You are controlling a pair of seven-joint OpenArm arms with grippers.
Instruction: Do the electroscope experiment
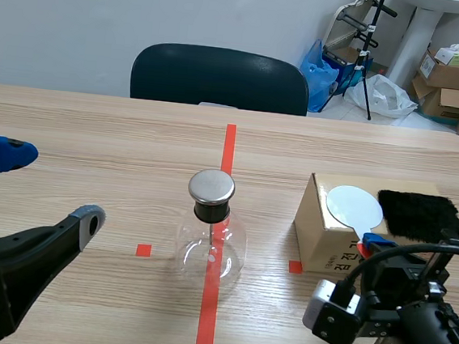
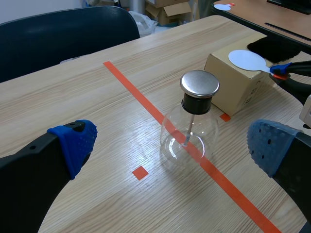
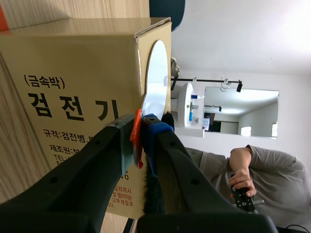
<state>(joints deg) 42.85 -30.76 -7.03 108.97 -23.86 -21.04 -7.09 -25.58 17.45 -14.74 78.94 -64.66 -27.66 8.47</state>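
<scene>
While the left gripper (image 1: pixel 49 187) hangs open near the electroscope (image 1: pixel 210 247), the right gripper (image 3: pixel 142 136) clamps the white disc (image 3: pixel 156 73), charging apparently not begun.

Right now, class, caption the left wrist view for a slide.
Open left gripper frames a glass flask on the tape line; beyond, a box topped by a white disc.

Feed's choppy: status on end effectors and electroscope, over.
Left end effector open, short of electroscope. Right end effector shut on white paddle atop box. Electroscope upright on tape line, untouched. Nothing in the way.
</scene>
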